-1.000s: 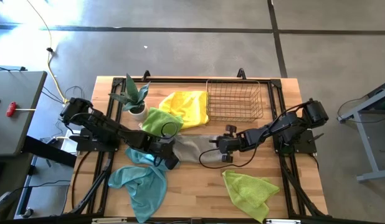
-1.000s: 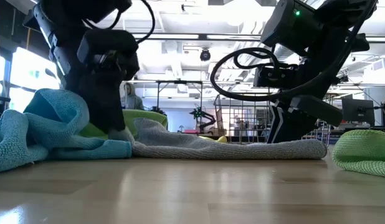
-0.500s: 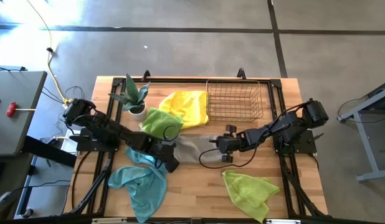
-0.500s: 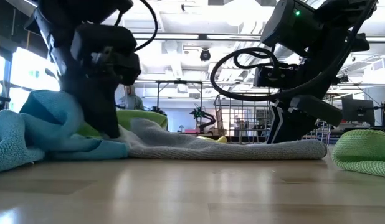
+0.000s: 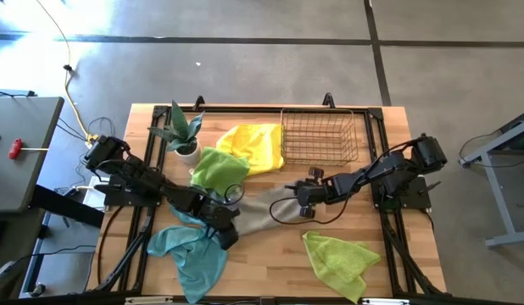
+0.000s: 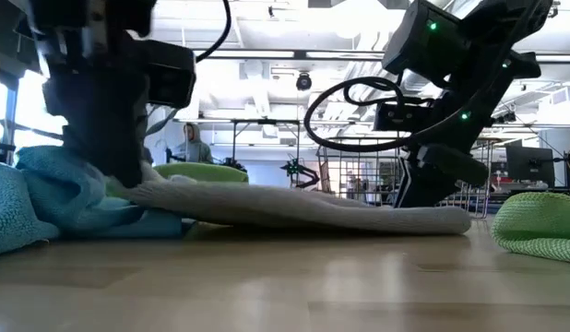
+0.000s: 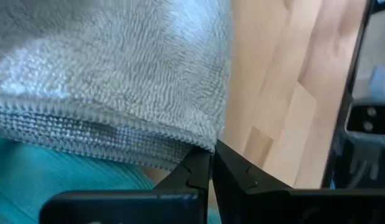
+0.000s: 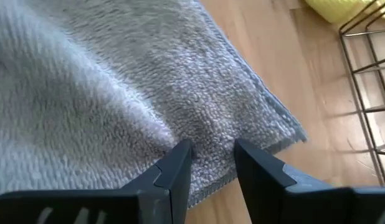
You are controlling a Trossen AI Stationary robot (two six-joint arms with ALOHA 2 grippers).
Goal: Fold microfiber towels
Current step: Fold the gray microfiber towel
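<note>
Left gripper [image 7: 210, 163] low over desk [image 5: 270, 254], jaws pinched on grey towel [image 5: 260, 209] edge; right gripper [image 8: 212, 155] angled down, jaws half-open over its opposite end.

Bare surface [image 5: 270, 254] is lying open along the lower middle of the high view, between the teal towel [image 5: 190, 250] at lower left and the lime towel [image 5: 340, 261] at lower right. The grey towel [image 5: 262, 207] is stretching across the centre, with the left end effector [image 5: 226, 230] and right end effector [image 5: 303, 191] sitting at its two ends and blocking the way through. Up top, the plant [image 5: 182, 134], yellow towel [image 5: 253, 146] and wire basket [image 5: 320, 135] are crowding the far edge.
</note>
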